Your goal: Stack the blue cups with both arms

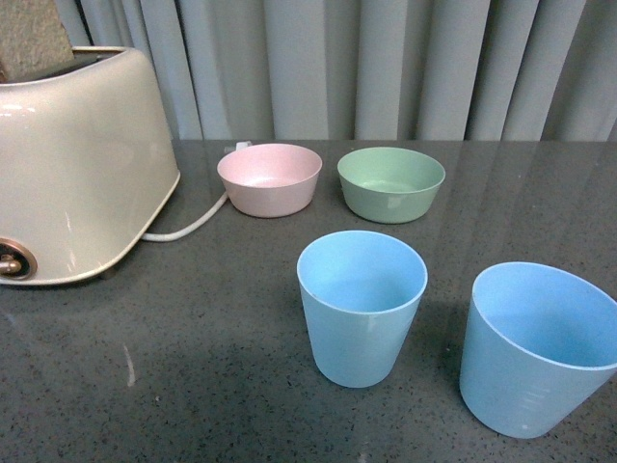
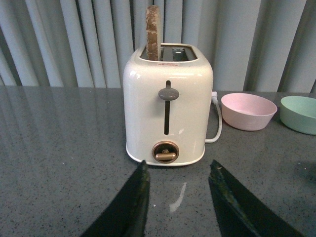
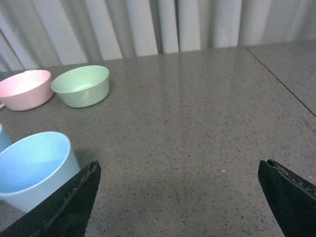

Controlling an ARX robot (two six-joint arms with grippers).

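Note:
Two light blue cups stand upright and apart on the dark table in the front view: one in the middle [image 1: 362, 307], the other at the near right [image 1: 536, 347]. Neither arm shows in that view. The right wrist view has one blue cup [image 3: 34, 170] beside one finger of my right gripper [image 3: 180, 165], which is wide open with only bare table between its fingers; a sliver of the other cup [image 3: 2, 138] sits at the picture's edge. My left gripper [image 2: 178, 165] is open, empty, and faces the toaster; no blue cup appears in its view.
A cream toaster [image 1: 67, 164] with a slice of toast stands at the far left, its white cord [image 1: 193, 224] trailing on the table. A pink bowl [image 1: 270, 178] and a green bowl [image 1: 390, 183] sit behind the cups. Grey curtains hang at the back.

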